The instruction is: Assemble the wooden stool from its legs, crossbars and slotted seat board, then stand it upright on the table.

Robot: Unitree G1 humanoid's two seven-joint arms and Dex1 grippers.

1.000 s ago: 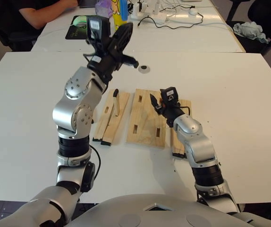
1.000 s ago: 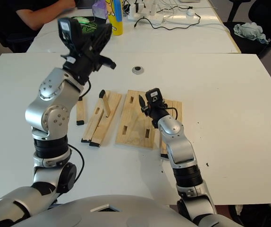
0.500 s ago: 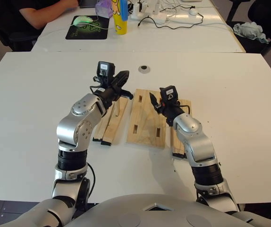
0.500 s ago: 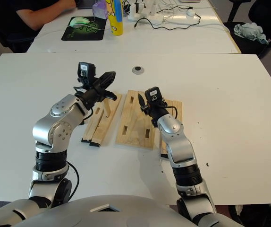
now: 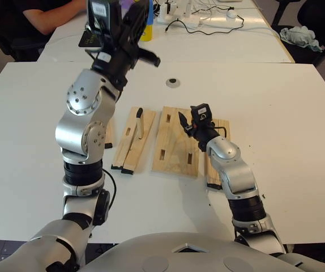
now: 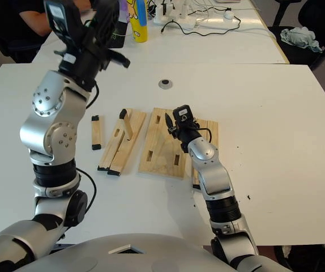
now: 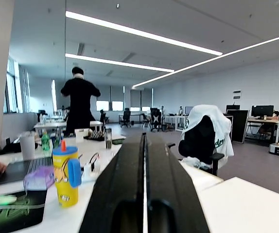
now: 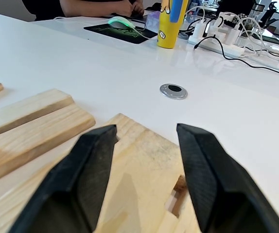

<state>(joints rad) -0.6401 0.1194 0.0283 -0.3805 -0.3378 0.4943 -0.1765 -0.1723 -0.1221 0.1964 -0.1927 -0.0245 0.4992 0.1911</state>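
Okay, left gripper (image 7: pixel 143 141) is hanging high over the far-left part of the surface (image 5: pixel 287 113), fingers pressed together on nothing, aiming out at the room. Below it a short bar (image 6: pixel 96 132) is lying flat on its own. Next, a leg pair (image 5: pixel 127 150) is lying side by side, with one stick (image 5: pixel 140 120) seemingly standing up near the middle of one leg. Slotted seat board (image 5: pixel 174 156) is lying flat mid-surface, slots unfilled. Right gripper (image 8: pixel 144 141) is hovering low over the board's far end, fingers spread, holding nothing. More wood pieces (image 5: pixel 211 175) are lying just right of the board, partly under the right arm.

Judgement: assembly is barely starting, and the step in hand is knocking the standing stick down into its leg with the shut left gripper. Doing it well is likely coming down to:
- lowering the left gripper and keeping it shut as it reaches the standing stick
- hitting the stick near the middle of its top so it isn't tipping
- keeping it square to its leg
- pinning the leg with the right gripper so it isn't sliding on the smooth top

Risk: knocking the standing stick over.

The surface is looking white and smooth, with a round metal grommet (image 5: pixel 173 83) sitting beyond the board. Behind it, another desk is carrying a mouse pad (image 8: pixel 120 30), yellow cup (image 8: pixel 171 22) and power strip (image 8: pixel 227 46). A crumpled cloth (image 5: pixel 301 37) is sitting far right. An office with strip lights is stretching beyond.
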